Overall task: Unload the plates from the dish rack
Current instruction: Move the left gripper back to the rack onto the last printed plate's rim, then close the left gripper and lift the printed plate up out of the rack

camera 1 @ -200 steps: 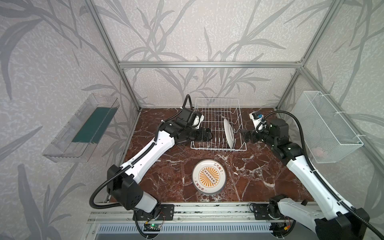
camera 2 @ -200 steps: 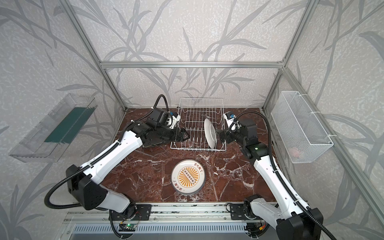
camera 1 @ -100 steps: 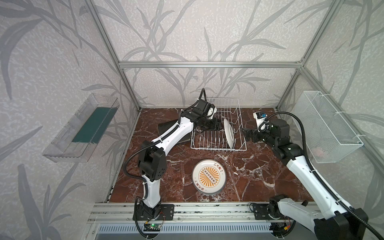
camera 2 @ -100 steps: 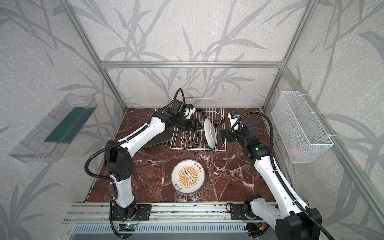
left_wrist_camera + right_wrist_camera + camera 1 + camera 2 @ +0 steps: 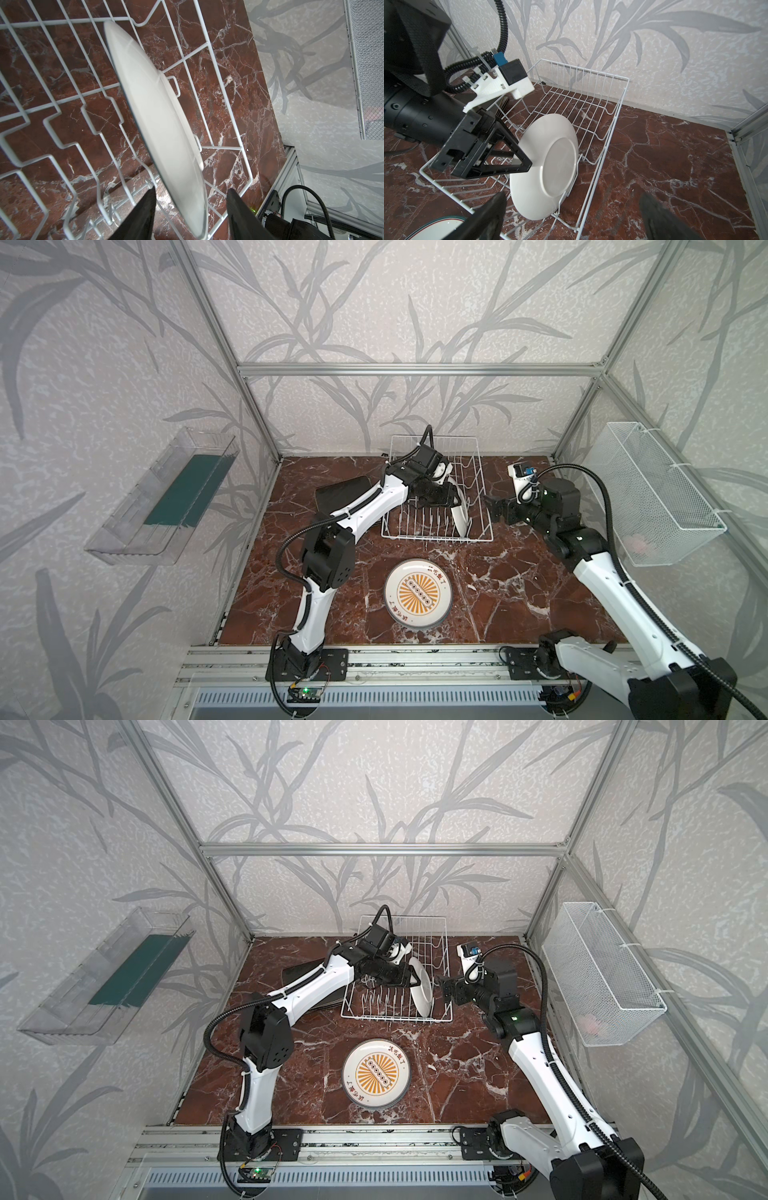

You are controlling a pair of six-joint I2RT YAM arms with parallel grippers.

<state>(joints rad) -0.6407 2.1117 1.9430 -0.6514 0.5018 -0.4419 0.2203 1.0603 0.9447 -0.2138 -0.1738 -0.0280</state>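
Note:
A round white plate (image 5: 459, 516) (image 5: 420, 990) stands on edge at the right end of the white wire dish rack (image 5: 436, 537) (image 5: 395, 1018), its bare back facing right (image 5: 548, 166). My left gripper (image 5: 451, 497) (image 5: 409, 977) (image 5: 191, 189) reaches over the rack and straddles this plate's upper rim (image 5: 162, 116). It is open, with a gap on each side. My right gripper (image 5: 490, 504) (image 5: 574, 196) hangs wide open just right of the rack, holding nothing. A sunburst plate (image 5: 418, 594) (image 5: 376, 1073) lies face up on the table. A black square plate (image 5: 343, 495) lies flat left of the rack.
A white mesh basket (image 5: 656, 497) hangs on the right wall and a clear plastic tray (image 5: 166, 497) on the left wall. Aluminium frame posts stand at the back corners. The table is dark red marble (image 5: 519, 593), with a metal rail along its front edge.
My left arm has moved right and down from over the left part of the rack, and its jaws have narrowed around the standing plate's rim. The right arm has barely moved.

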